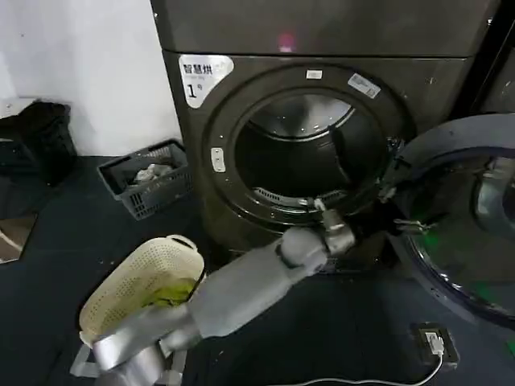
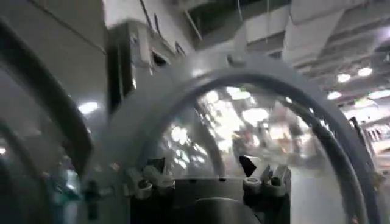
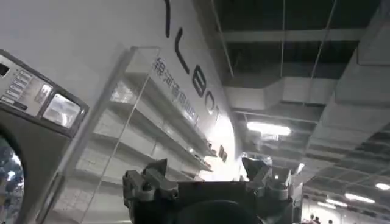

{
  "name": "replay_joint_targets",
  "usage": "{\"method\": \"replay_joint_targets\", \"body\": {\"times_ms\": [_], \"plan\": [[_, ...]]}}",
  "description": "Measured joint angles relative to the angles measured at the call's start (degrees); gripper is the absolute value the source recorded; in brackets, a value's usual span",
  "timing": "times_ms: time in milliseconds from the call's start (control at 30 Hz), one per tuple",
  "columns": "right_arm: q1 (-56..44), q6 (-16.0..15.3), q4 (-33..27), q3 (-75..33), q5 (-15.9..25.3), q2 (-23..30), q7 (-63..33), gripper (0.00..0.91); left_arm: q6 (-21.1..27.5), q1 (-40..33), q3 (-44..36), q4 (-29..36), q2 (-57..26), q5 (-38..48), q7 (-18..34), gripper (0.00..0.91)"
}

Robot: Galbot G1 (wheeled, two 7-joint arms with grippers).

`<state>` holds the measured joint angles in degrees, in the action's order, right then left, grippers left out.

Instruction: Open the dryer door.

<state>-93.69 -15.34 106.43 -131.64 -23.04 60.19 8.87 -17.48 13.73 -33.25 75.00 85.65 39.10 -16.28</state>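
- Three views, head view first: dryer door (image 1: 463,217) is swung wide to the robot's right of the drum opening (image 1: 310,153), dark glass and grey back facing out. Judging by that, the opening is essentially done; what is left is backing the arm clear.
- Left arm (image 1: 241,285) reaches across the front of the dryer (image 1: 322,121), with the left end effector (image 1: 328,219) low at the opening's rim, just beside the door's hinge side. Can't tell from here whether it touches the door.
- Also on the floor: cream laundry basket (image 1: 149,281) near the robot, dark crate (image 1: 149,178) by the wall to the left.
- Left wrist view: the left end effector's fingers (image 2: 146,179) stand apart, nothing between them. The domed glass and pale ring of the door sit close ahead, apparently not gripped.
- Right wrist view: right end effector (image 3: 210,176) points up toward the ceiling, fingers apart and holding nothing, a machine's control panel (image 3: 36,97) at the edge. Idle, away from the door.
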Motion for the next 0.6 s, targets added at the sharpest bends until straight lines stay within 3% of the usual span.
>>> {"method": "replay_joint_targets", "body": {"times_ms": [367,600], "plan": [[0.89,0.02,1.44,-0.22,0.71,0.03,-0.46,0.907,-2.07,1.59,-1.55,13.16,-16.49,6.26,0.58,0.907],[1.06,0.55,1.69,-0.98,3.03,-0.24,-1.96,0.907,0.21,2.31,-1.82,19.63,-28.57,4.86,1.11,0.907]]}}
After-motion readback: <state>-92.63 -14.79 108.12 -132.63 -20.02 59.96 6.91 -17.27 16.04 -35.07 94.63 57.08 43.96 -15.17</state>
